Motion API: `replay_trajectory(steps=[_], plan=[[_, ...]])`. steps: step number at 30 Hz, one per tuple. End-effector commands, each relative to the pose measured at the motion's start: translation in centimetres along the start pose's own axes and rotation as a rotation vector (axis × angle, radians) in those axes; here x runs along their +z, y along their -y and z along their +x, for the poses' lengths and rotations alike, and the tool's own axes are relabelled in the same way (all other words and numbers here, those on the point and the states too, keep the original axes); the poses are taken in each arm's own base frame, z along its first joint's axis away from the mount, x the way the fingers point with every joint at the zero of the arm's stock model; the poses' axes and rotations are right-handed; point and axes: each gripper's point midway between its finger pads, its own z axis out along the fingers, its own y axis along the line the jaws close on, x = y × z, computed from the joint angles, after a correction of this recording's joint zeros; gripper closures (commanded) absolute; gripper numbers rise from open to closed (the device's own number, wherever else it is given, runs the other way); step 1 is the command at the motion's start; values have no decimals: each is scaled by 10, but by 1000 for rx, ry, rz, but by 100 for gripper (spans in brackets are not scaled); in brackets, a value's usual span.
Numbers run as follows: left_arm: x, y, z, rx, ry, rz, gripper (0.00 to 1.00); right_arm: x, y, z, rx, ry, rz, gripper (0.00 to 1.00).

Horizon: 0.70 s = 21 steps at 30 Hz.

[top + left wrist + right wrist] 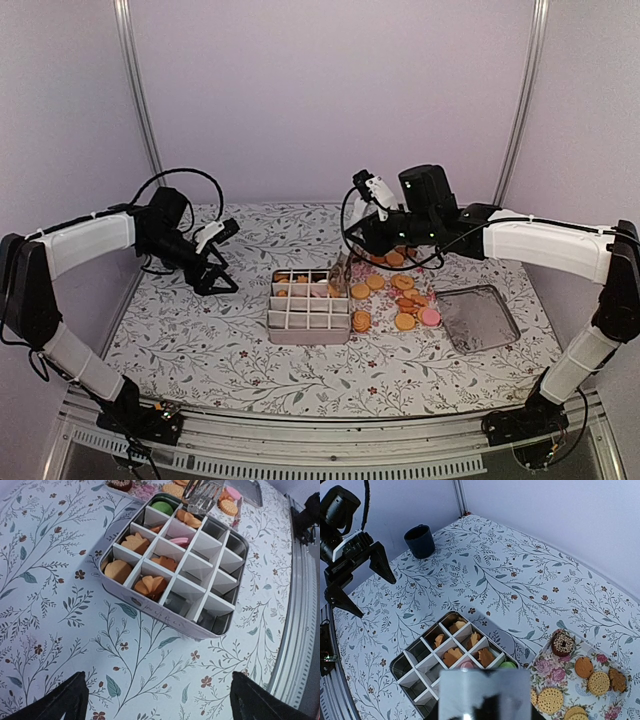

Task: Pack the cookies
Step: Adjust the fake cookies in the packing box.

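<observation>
Robot arms: there were two, the left arm and the right arm.
Divided tin: one, with sixteen compartments.
Compartments that held cookies: eight showed.
Green cookie: one.
Doughnut: one.
Floral plate: one.
Lid: one, toward the right edge.
Dark cup: one, near the far left corner.

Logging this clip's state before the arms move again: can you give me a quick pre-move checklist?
1. Left gripper open and empty: ok.
2. Right gripper carrying a cookie: cannot tell, its fingers are blurred.
3. Free cells in the tin: ok, several are empty.
4. Cookies to pick on the plate: ok, several lie there.
5. Lid clear of the tin: ok, it lies apart on the table.
</observation>
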Motion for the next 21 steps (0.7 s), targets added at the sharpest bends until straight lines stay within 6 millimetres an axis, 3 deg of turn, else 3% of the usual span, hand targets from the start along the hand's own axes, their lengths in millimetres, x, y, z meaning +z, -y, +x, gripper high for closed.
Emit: replay_trajectory(steps=[1,11,15,21], plan=[[-2,1,0,-1,20,3,1,-9,-11,-33,-6,100,-27,72],[-2,-1,-1,3,19,0,1,12,-25,-33,-4,93,-49,73],[-1,0,0,-3,18,4,1,23,-16,-22,-14,46,15,76],[-3,0,-3,5,22,1,1,14,-3,-13,-46,20,91,77]])
